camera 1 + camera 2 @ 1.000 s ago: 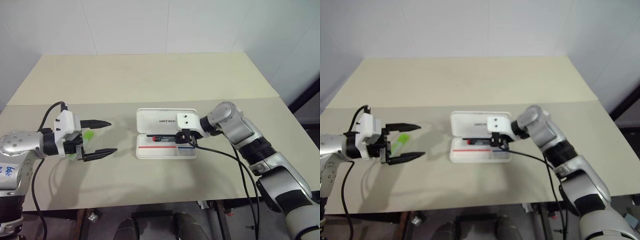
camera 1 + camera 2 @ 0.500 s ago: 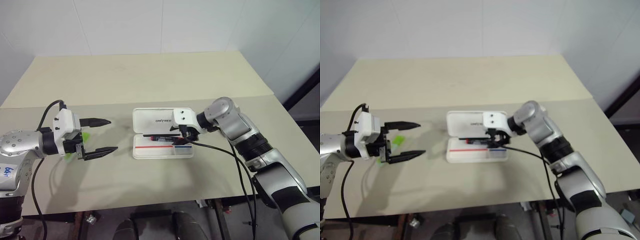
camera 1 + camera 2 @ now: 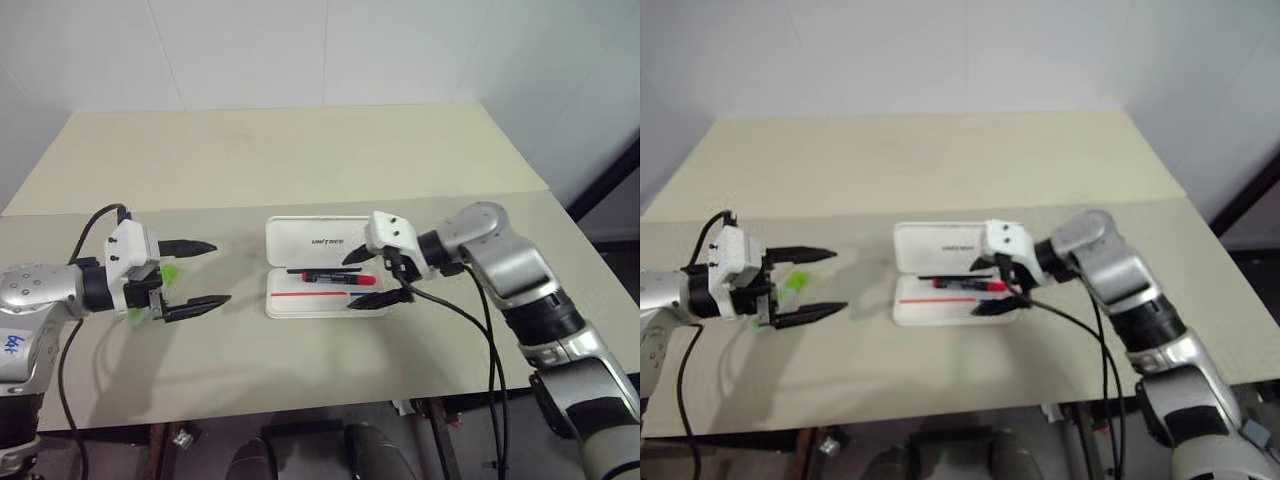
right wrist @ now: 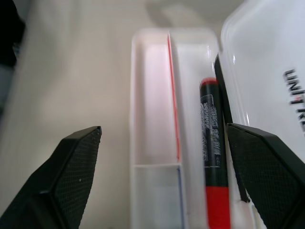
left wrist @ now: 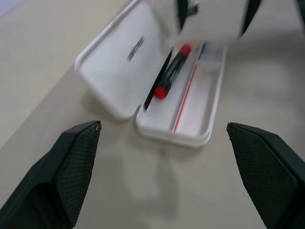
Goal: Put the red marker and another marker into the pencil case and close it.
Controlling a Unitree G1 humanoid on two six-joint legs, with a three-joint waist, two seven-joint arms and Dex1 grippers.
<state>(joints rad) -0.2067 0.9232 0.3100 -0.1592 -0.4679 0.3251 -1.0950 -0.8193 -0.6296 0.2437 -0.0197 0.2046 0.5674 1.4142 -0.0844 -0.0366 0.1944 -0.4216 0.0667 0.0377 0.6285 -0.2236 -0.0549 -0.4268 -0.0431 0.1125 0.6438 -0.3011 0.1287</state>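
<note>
Plain white walls close in behind a pale beige bench (image 3: 300,160), and near its middle the pencil case (image 3: 325,279) lies open, lid folded back flat toward the wall. The red marker (image 3: 338,277) is already inside, lying lengthwise along the tray close to the hinge. The right hand (image 3: 378,275) hovers just at the case's right end, fingers spread wide and holding nothing.

What's left, I'd judge, is the other marker (image 3: 170,272): a stubby light-green one lying on the bench well to the left of the case. The left hand (image 3: 206,273) is right there, far nearer than the right, its fingers wide apart and empty, pointing toward the case. The green marker sits back near the roots of those fingers rather than at the tips (partly hidden by the hand, so I can't tell which way its long axis runs). That hand would likely have to draw back or dip to get its tips around it
</note>
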